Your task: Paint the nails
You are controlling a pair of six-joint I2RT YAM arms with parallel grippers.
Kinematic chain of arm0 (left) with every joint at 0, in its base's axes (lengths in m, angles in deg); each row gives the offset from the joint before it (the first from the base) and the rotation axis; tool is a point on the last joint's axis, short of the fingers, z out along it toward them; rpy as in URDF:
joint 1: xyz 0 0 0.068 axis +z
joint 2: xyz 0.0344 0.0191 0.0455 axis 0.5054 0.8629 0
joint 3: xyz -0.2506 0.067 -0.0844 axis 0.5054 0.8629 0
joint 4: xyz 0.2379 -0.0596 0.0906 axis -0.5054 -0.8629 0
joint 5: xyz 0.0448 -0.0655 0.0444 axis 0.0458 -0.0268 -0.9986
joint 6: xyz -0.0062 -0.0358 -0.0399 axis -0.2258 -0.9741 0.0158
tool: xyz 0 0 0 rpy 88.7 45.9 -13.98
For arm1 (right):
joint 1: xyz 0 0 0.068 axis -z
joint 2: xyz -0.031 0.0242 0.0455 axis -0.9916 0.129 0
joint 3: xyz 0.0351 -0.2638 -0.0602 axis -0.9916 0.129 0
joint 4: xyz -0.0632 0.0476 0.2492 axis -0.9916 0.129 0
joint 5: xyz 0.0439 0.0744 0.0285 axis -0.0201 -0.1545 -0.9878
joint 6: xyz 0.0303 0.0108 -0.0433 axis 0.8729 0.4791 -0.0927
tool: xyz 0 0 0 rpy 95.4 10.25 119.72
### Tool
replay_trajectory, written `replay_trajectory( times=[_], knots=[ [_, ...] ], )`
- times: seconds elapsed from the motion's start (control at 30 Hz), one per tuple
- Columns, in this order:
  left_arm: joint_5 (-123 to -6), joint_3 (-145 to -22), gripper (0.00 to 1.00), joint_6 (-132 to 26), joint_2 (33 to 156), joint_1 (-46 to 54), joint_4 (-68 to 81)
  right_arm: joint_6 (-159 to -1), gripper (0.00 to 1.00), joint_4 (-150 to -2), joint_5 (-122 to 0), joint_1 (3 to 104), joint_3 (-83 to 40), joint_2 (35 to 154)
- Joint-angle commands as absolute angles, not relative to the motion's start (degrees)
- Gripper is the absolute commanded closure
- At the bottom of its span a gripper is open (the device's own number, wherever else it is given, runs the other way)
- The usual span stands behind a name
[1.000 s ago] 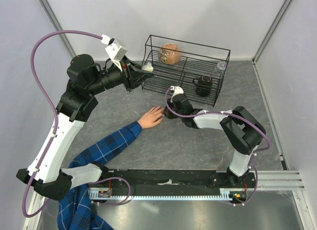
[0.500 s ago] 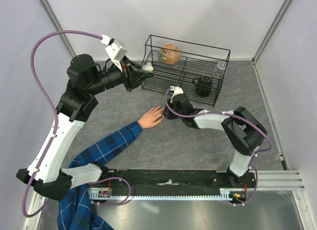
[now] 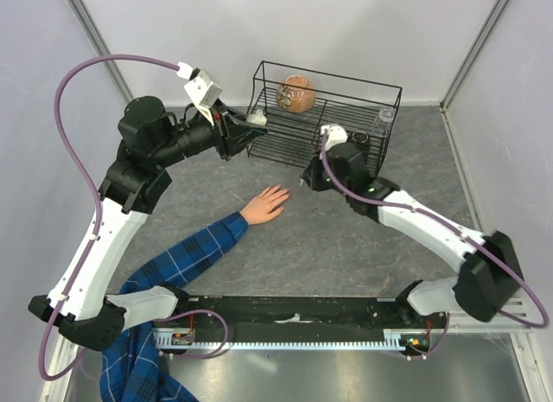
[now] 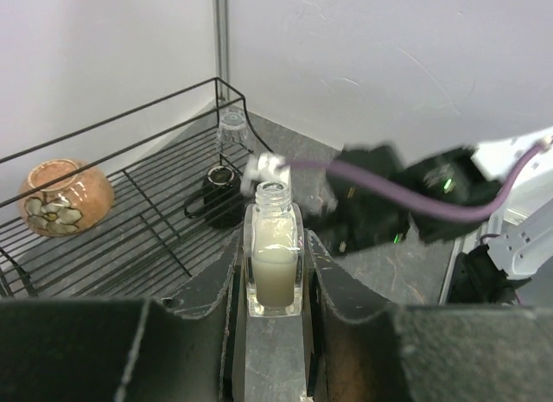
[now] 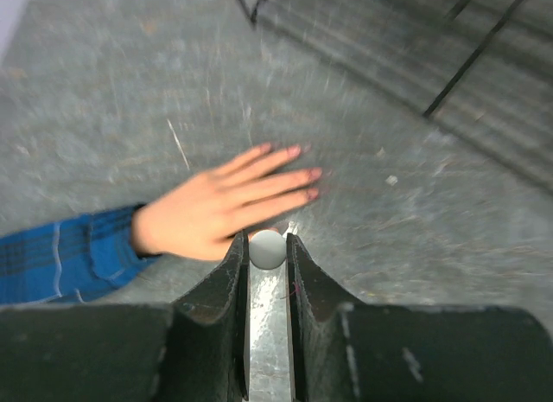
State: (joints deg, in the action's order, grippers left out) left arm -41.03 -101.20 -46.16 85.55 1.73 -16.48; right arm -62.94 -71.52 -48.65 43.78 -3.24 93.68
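**Polish open, brush poised, nails unconfirmed**

The left gripper (image 3: 252, 123) was clenched on the bottle (image 4: 275, 264), holding it upright and uncapped in the air beside the rack (image 3: 397, 91), with pale polish inside. The right gripper (image 5: 266, 239) was grasping the white cap (image 5: 266, 251); any brush under it was hidden.

The hand (image 3: 266, 203) lay flat, palm down, on the tabletop (image 3: 346, 246), fingers spread toward the right gripper, which hung above the tabletop just off the fingertips and apart from them.

So the opening steps looked done: bottle open, applicator in hand, hand in place.

The nails (image 5: 309, 174) showed as small pinkish tips in the right wrist view. That view was blurred, so I could not tell whether any carried polish. Judging from this, painting was under way at most, with some or all five nails left, and the recapping after that.
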Motion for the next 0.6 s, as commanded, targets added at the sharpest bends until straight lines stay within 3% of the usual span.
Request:
replay_trajectory(
  times=[0.0,0.13,0.37,0.57],
  knots=[
    [-35.3,-98.4,0.98,-45.1,83.8,1.5,-13.7,-68.1,1.0,-60.1,-53.3,48.6,-11.3,85.9],
    [-29.2,-95.2,0.98,-45.2,83.7,1.5,-11.7,-73.0,1.0,-48.6,-61.9,50.9,-22.4,84.6],
    [-22.2,-92.2,0.98,-45.1,85.2,1.6,-8.8,-74.2,1.0,-41.3,-76.6,51.4,-39.1,86.0],
    [-18.6,-90.7,0.98,-45.8,88.3,1.5,-6.3,-73.0,1.0,-40.4,-83.3,51.4,-44.9,86.4]
  ],
)
